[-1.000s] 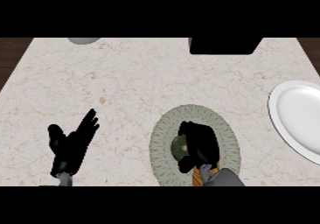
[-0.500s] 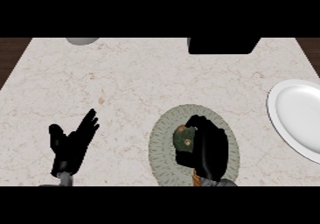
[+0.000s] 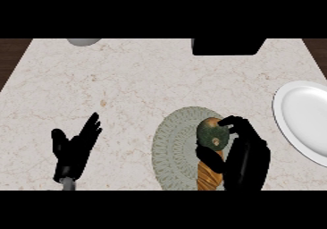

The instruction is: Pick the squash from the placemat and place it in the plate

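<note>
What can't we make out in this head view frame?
- squash: right side and lower part hidden by the right hand curled round it.
- plate: right side cut off by the frame edge.
- Grey object and black object at the top edge: cut off, unidentifiable.

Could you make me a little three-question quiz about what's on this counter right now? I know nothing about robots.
1. True or false: the green and orange squash lies on the round white plate.
2. Which hand curls round the squash? A) right hand B) left hand
3. What is the squash lying on?

Key: 1 false. 2 A; the left rests open. 3 Nothing: the right hand holds it above the round patterned grey-green placemat.
</note>
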